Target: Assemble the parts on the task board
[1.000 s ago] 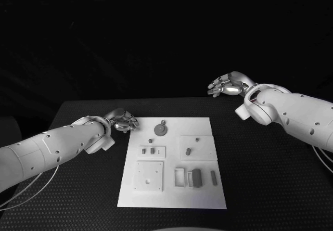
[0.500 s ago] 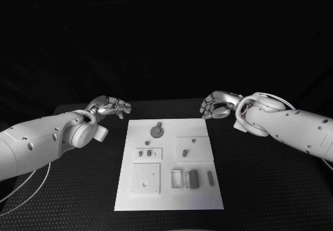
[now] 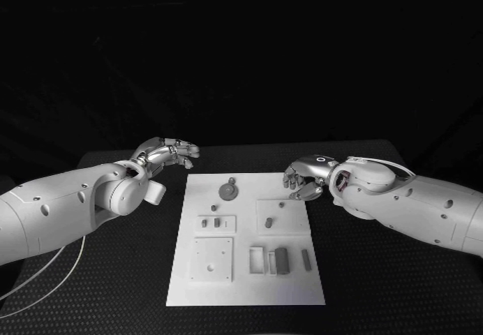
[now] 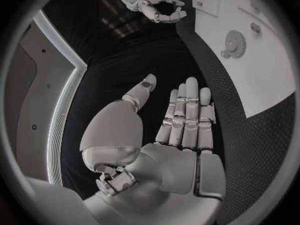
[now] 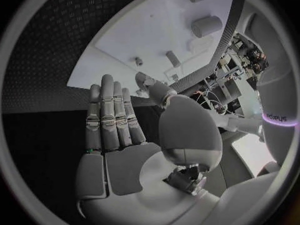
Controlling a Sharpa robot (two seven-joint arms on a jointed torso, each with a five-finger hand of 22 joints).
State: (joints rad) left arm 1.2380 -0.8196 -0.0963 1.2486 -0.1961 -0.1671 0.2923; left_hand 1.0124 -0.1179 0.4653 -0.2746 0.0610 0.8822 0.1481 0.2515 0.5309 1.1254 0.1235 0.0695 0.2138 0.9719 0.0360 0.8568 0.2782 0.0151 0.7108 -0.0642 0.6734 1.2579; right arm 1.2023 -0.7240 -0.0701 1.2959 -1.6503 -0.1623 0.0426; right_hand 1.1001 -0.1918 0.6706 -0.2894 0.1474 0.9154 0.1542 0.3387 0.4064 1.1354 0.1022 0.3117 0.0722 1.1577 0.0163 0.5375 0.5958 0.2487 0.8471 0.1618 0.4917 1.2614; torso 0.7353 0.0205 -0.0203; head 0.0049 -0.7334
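Observation:
The white task board [image 3: 246, 279] lies in the middle of the black table. On it a round grey gear [image 3: 228, 190] sits near the far edge, with small grey pegs [image 3: 211, 222] and a short peg [image 3: 269, 222] in square plates below. Long grey pieces [image 3: 283, 259] lie near the front. My left hand [image 3: 166, 152] hovers beyond the board's far left corner, its fingers close together, holding nothing. My right hand [image 3: 305, 178] hangs at the board's far right corner, its fingers partly curled and empty. The board [image 5: 156, 30] and pegs [image 5: 173, 58] lie beyond it.
Black textured table [image 3: 392, 279] surrounds the board on all sides. My white forearms reach in from both sides, the left arm [image 3: 61, 209] and the right arm [image 3: 423, 209]. The left wrist view shows the right hand [image 4: 156, 5] past the board [image 4: 262, 70].
My right hand has come down and inward to the board's far right corner. My left hand has lifted away from the board's left edge toward the far side.

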